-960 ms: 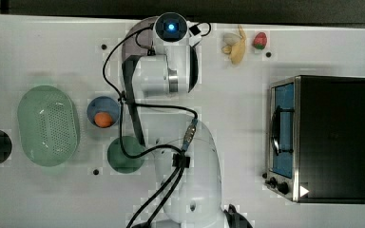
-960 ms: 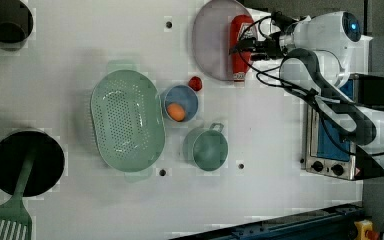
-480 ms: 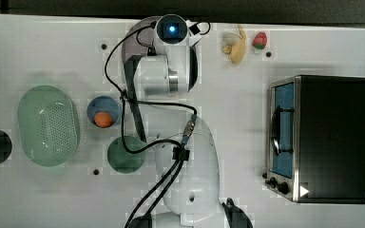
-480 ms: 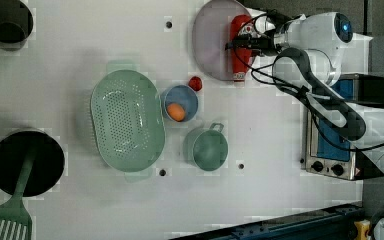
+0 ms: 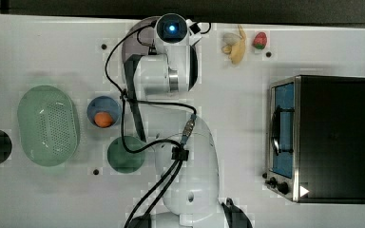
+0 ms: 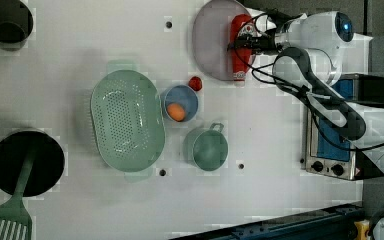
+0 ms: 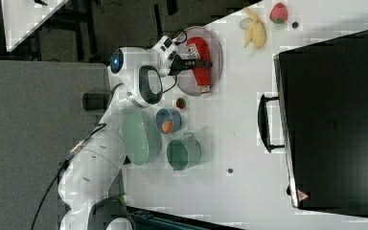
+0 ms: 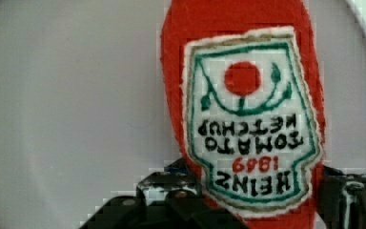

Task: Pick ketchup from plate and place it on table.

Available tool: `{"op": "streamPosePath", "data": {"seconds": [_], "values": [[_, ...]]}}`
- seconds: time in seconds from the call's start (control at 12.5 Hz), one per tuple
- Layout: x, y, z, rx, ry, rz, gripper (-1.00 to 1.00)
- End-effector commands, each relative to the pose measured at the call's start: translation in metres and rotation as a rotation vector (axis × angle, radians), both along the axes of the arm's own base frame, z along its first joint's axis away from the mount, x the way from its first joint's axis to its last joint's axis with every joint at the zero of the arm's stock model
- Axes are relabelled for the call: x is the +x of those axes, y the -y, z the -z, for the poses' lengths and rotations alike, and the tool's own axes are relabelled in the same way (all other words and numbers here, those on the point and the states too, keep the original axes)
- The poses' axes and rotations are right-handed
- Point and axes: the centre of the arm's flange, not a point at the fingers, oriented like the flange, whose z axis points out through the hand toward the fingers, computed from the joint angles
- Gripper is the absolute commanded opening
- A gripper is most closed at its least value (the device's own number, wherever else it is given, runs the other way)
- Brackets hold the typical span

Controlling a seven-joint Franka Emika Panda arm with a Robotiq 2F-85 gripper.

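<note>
The ketchup (image 6: 240,47) is a red plush bottle with a white label, lying flat on the pale pinkish-grey plate (image 6: 211,40) at the table's (image 6: 280,150) edge. The right view shows the ketchup (image 7: 200,57) on the plate (image 7: 216,48) too. My gripper (image 6: 239,44) is down over the bottle's middle. In the wrist view the gripper (image 8: 257,191) is closed on the bottle, with its dark fingers (image 8: 171,188) on either side of the ketchup (image 8: 248,95), close against it. The plate (image 8: 76,95) lies underneath.
A small red-and-green piece (image 6: 195,83) sits just off the plate, beside a blue bowl (image 6: 180,102) holding an orange ball. A green colander (image 6: 127,127), a green pot (image 6: 210,148), a toaster oven (image 5: 323,137) and a banana (image 5: 235,45) stand around.
The arm's upper part has shifted slightly over the plate. The ketchup lies where it was.
</note>
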Motion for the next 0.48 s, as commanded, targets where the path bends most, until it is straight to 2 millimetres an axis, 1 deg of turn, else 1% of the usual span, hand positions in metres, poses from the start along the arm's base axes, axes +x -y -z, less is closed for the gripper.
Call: {"op": "streamPosePath", "data": {"seconds": [0.08, 0.16, 0.32, 0.48], "values": [[0.018, 0.006, -0.067, -0.006, 0.085, -0.024, 0.27], [0.019, 0.009, -0.091, -0.01, 0.088, -0.018, 0.27], [0.014, 0.018, -0.144, -0.016, 0.06, -0.002, 0.27], [0.0, 0.033, -0.198, -0.002, 0.012, 0.035, 0.27]]}}
